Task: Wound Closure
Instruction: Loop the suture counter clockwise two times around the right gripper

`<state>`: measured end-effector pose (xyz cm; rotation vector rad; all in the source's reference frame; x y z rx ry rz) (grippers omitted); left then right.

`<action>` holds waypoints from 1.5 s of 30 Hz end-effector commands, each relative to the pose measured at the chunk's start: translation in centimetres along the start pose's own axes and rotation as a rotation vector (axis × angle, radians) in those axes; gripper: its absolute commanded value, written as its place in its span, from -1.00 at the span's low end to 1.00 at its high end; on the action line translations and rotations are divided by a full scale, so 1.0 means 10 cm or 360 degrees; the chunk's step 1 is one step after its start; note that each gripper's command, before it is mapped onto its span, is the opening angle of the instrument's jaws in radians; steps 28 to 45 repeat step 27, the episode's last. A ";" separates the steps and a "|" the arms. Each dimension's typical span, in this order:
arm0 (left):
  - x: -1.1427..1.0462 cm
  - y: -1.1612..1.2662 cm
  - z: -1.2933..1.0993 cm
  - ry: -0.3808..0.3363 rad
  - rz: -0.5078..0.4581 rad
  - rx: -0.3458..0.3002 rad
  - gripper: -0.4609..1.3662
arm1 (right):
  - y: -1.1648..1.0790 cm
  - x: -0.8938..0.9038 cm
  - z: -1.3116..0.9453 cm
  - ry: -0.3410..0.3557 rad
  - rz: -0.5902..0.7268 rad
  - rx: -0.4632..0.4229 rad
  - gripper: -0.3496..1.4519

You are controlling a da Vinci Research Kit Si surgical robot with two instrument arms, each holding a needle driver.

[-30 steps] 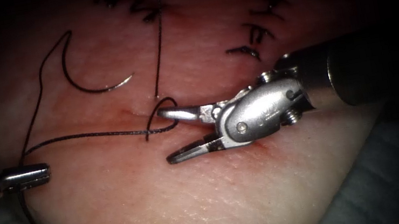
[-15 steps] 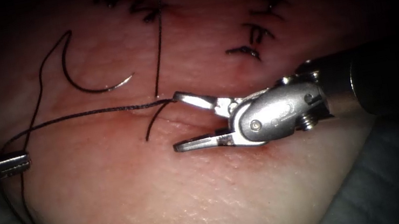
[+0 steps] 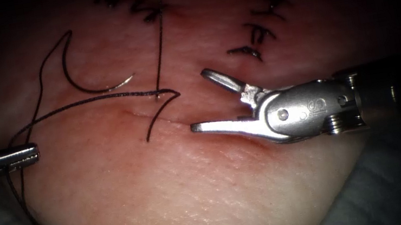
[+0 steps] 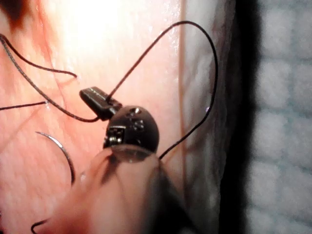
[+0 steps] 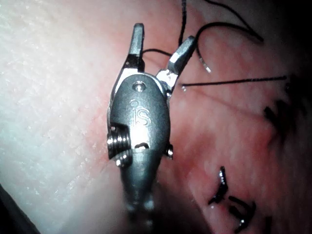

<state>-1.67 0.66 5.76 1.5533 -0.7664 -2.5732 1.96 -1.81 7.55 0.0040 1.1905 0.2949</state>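
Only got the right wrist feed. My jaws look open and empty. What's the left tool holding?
Observer: The left tool has its jaws shut on the thread, near the tissue's left edge.
Operator: Needle?
Observer: The needle lies loose on the tissue, up and left of the cut. Neither tool holds it.
Operator: Slack anywhere?
Observer: Yes. In the left wrist view, a loop of thread arcs from the left tool's jaws out over the tissue's edge.
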 end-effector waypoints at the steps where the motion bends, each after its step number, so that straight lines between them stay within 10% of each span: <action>1: 0.000 0.000 0.000 0.0001 0.0001 -0.0004 -0.88 | 0.000 0.000 0.002 -0.0011 0.0000 0.0055 0.81; 10: 0.000 0.000 0.000 0.0009 -0.0017 -0.0007 -0.88 | 0.013 -0.010 0.005 -0.0054 0.0003 0.0296 0.60; 45: 0.004 0.002 0.004 0.0027 -0.0018 -0.0014 -0.88 | 0.021 -0.017 0.003 -0.0074 -0.0003 0.0275 0.58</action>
